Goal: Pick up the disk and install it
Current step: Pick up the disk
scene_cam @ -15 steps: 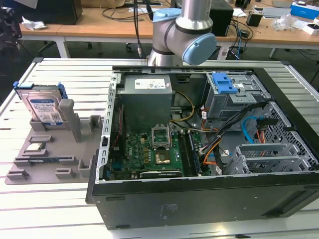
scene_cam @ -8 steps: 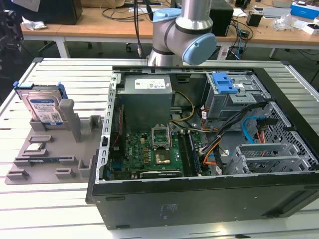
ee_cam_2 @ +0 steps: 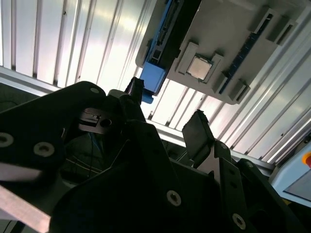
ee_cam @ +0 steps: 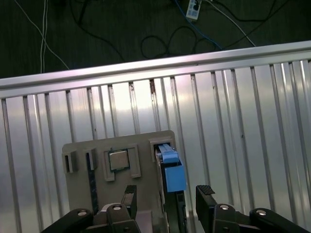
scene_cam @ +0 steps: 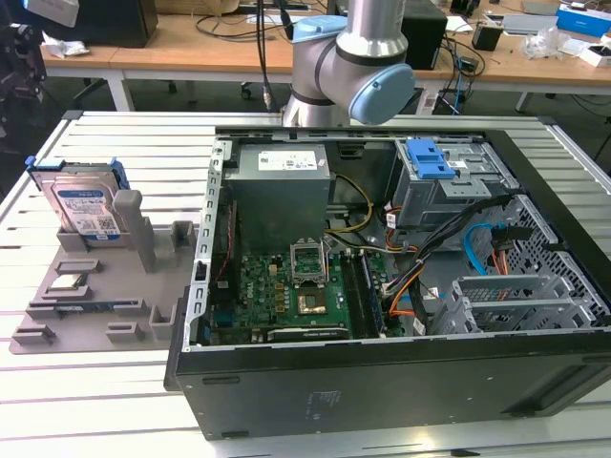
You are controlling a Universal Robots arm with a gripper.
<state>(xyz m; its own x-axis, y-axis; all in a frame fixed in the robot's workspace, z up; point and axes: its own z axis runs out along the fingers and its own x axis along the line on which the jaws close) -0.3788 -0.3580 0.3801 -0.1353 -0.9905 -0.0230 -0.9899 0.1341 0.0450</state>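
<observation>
The disk (scene_cam: 81, 208) stands on edge in a grey holder block (scene_cam: 95, 296) at the exterior view's left: a silver drive with a white-and-blue label in a blue carrier frame. Both wrist views look down on it edge-on, as a blue carrier (ee_cam: 171, 170) (ee_cam_2: 153, 77) in the holder's slot. My gripper (ee_cam: 167, 193) (ee_cam_2: 167, 109) hangs well above it, open, with nothing between the black fingers (ee_cam: 204, 190). The arm (scene_cam: 353, 57) rises behind the computer case.
An open computer case (scene_cam: 382, 382) lies on the slatted metal table (scene_cam: 115, 410), with a grey drive cage and blue latch (scene_cam: 430, 160) at its back. A small square chip (ee_cam: 119, 160) sits in the holder beside the disk. Cables lie on the dark floor past the table edge (ee_cam: 146, 68).
</observation>
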